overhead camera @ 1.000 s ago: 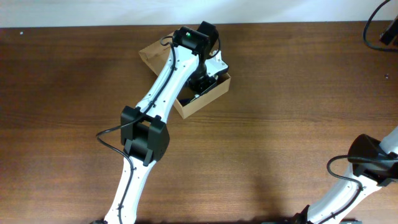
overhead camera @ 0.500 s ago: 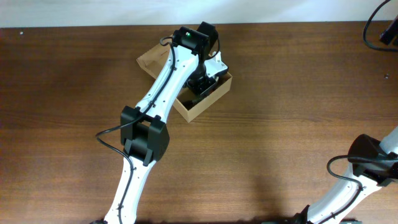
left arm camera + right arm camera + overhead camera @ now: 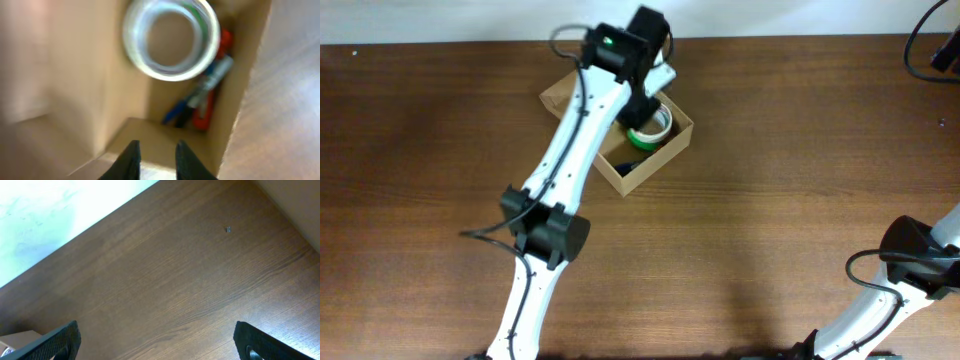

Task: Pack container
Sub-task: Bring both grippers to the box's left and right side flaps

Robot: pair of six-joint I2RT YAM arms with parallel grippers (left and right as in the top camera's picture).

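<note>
Hovering left claw (image 3: pixel 155 160), slightly parted, above tape roll (image 3: pixel 171 39) inside container (image 3: pixel 246 85)

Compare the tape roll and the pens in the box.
The tape roll is a pale ring with a green edge; the pens are straight sticks, blue and orange-red. The roll lies flat, hole up; the pens lie along a wall. Both are inside the box.

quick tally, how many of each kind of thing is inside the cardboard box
white tape roll with a green edge: 1
pen-like sticks, one blue-tipped and one dark-tipped, blurred: 2
red-orange long tool: 1
total: 4, all inside the tan cardboard box
</note>
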